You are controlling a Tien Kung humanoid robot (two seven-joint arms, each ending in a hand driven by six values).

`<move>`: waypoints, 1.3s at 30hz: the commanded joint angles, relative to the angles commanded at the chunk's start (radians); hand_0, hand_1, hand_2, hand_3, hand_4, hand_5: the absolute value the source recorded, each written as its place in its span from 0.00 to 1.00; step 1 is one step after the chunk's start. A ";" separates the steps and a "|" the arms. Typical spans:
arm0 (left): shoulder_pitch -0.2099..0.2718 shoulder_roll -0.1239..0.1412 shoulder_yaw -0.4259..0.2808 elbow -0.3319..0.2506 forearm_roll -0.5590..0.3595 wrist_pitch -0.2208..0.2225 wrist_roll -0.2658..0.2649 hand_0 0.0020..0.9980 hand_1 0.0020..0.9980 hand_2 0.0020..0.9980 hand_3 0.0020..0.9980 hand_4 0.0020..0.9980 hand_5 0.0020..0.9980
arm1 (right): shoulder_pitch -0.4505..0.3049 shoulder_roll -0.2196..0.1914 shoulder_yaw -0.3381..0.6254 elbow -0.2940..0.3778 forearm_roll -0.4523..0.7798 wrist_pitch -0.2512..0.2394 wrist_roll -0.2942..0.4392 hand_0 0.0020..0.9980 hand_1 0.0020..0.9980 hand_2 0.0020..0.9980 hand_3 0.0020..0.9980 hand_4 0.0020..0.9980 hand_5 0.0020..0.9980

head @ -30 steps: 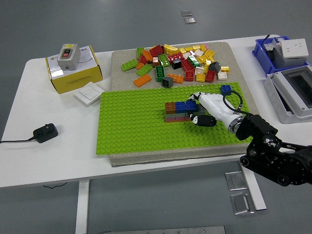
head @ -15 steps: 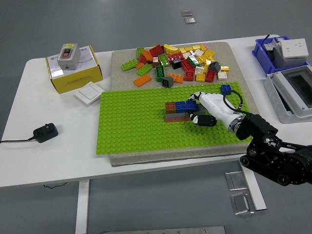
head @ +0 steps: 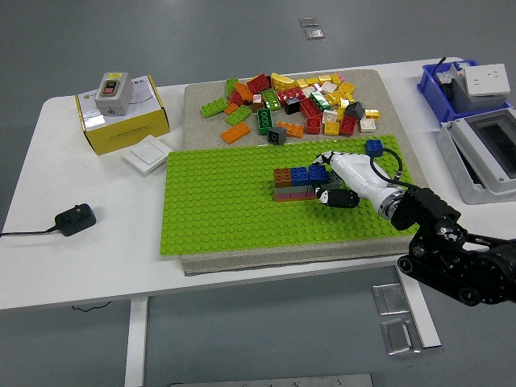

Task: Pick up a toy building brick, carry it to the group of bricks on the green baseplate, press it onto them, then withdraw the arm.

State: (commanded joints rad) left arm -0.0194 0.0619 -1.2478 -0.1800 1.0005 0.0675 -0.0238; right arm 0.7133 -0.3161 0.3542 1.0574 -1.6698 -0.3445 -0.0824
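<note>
A: Where is the brick found, and how is the hand set?

B: The right hand [head: 332, 182] is seen at the three o'clock end of the brick group [head: 297, 183] on the green baseplate [head: 218, 218]. Its fingers are curled narrowly against that end, where a blue brick [head: 316, 175] is partly covered by them. Whether the brick is gripped or merely pressed cannot be told. The left hand is not shown.

A: What could be spoiled from here?

B: If the brick is not fully seated, it could be lifted off when the arm is withdrawn toward four o'clock. A sideways push could also be given to the group, so that its stacked rows are slid or split.

A: Anything else at risk?

B: A lone blue brick [head: 373, 148] at one o'clock of the hand, and the loose pile [head: 298, 101] at twelve o'clock on the surface [head: 97, 242], could be brushed by a careless retreat.
</note>
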 joint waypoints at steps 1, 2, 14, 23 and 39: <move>0.000 0.000 0.000 0.000 0.000 0.000 0.000 0.67 0.66 0.58 0.61 0.21 0.70 | 0.000 0.000 0.000 0.000 0.000 0.000 0.000 0.78 0.84 0.91 0.88 0.48 0.35; 0.000 0.000 0.000 0.000 0.000 0.000 0.000 0.66 0.66 0.58 0.61 0.20 0.70 | 0.000 0.000 -0.001 0.000 0.001 0.001 0.000 0.77 0.84 0.91 0.88 0.49 0.35; -0.001 -0.001 -0.004 0.000 0.004 -0.001 -0.001 0.66 0.66 0.58 0.60 0.20 0.70 | 0.002 -0.002 -0.002 0.002 0.006 0.003 0.000 0.78 0.84 0.91 0.88 0.50 0.35; 0.001 -0.002 -0.008 0.000 0.005 -0.003 -0.002 0.66 0.66 0.58 0.60 0.20 0.70 | -0.011 -0.036 0.030 0.065 0.041 0.000 0.013 0.78 0.85 0.92 0.88 0.51 0.35; 0.009 -0.006 -0.008 0.000 -0.001 -0.003 -0.004 0.66 0.66 0.58 0.60 0.19 0.70 | -0.083 -0.089 0.107 0.191 -0.005 -0.022 0.008 0.79 0.85 0.93 0.80 0.51 0.36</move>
State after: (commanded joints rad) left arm -0.0099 0.0558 -1.2562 -0.1800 0.9999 0.0644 -0.0280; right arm 0.6305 -0.4052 0.4612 1.2483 -1.6752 -0.3666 -0.0739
